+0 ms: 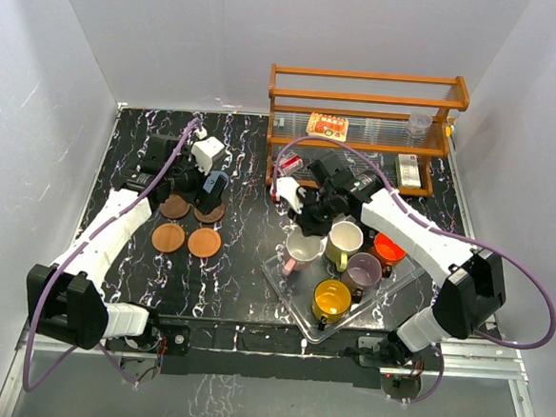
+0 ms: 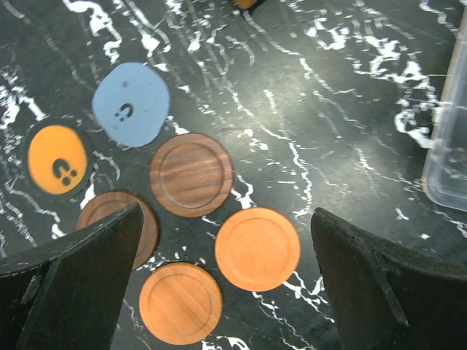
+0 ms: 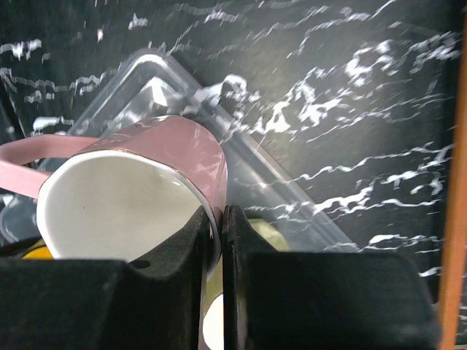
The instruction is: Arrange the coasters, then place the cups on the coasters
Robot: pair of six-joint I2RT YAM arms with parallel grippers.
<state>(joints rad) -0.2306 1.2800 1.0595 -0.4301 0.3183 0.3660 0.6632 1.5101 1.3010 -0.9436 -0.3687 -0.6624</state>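
Coasters [image 2: 191, 174] bunched loosely near table [image 1: 244, 282] left edge. Arrangement judged unfinished, and no cup seen on them in left wrist view. Left gripper [image 2: 226, 244] held wide apart above them, empty. Right gripper [image 3: 221, 240] clamped on pale pink cup [image 3: 131, 197] rim, by tray [image 3: 146, 69] far-left edge. Four other cups [image 1: 332, 298] standing in tray, yet to be placed. No legible writing. Small dark marks noted on blue-grey coaster [image 2: 131, 102].
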